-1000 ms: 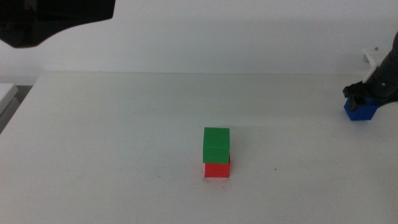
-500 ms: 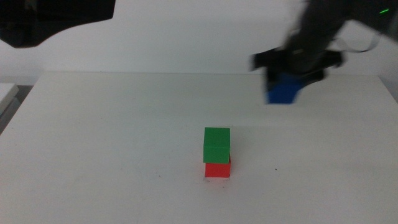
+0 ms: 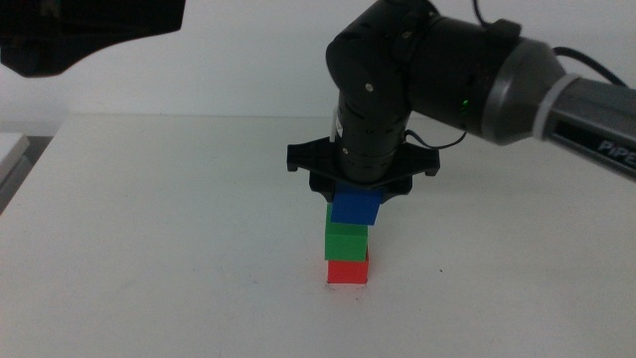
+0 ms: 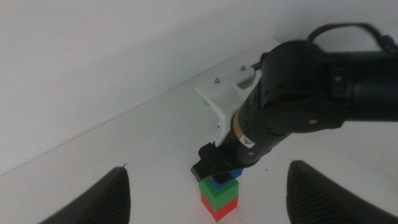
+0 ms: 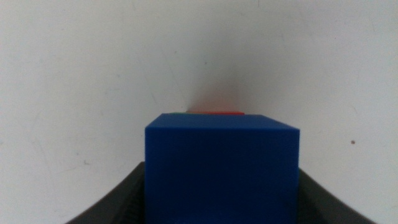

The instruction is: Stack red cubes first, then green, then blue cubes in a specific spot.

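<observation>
Blue cube: gripped between the dark jaws of the right gripper, which is set directly over the stack; the cube is still held just above the green cube. In the right wrist view the blue cube fills the gap between the jaws.
Green cube: directly beneath the claw, stacked on the red cube.
Red cube: lowest item, resting on the white table; the marked spot under it is hidden.
Left gripper: held well away from the stack, jaws spread wide, nothing held.
</observation>
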You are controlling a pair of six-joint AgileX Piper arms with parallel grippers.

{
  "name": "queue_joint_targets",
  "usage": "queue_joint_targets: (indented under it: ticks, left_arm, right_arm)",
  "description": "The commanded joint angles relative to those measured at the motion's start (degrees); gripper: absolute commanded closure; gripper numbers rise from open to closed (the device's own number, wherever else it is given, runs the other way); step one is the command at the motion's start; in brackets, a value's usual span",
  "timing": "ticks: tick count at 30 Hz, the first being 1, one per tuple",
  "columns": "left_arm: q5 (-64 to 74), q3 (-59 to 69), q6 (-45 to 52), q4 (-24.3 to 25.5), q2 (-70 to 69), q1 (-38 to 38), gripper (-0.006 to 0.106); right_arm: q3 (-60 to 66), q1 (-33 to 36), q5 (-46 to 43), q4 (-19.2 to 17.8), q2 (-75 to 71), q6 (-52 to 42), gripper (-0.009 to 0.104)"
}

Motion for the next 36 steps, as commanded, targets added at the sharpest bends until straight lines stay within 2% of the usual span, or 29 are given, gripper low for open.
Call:
queue_joint_targets:
  ticks: [1, 24, 26, 27, 28, 32, 36]
  left_arm:
    - [-0.71, -0.18, 0.01, -0.02, -0.02, 0.06, 0.019]
    - [-0.71, -0.18, 0.01, -0.02, -0.02, 0.06, 0.019]
    - [-0.71, -0.18, 0.01, -0.02, -0.02, 0.06, 0.019]
    - [-0.71, -0.18, 0.01, -0.02, -0.02, 0.06, 0.019]
    - [-0.71, -0.18, 0.01, -0.02, -0.02, 0.06, 0.019]
    - [-0.71, -0.18, 0.01, -0.02, -0.02, 0.06, 0.019]
    - [-0.71, -0.18, 0.01, -0.02, -0.02, 0.06, 0.019]
  right_arm:
    - [-0.73, 0.22, 0.54, -1.66, 0.61, 0.81, 0.082]
    - [-1.08, 1.16, -0.48, -2.47, 3.06, 0.86, 0.082]
    - [-1.08, 1.16, -0.47, -2.47, 3.06, 0.86, 0.079]
    - [-1.08, 1.16, -0.25, -2.47, 3.06, 0.86, 0.07]
    - [-1.08, 1.16, -0.25, -2.47, 3.06, 0.86, 0.056]
    - [-1.08, 1.16, -0.38, -2.47, 3.06, 0.62, 0.021]
    - [-1.08, 1.16, 0.54, -2.47, 1.89, -1.15, 0.002]
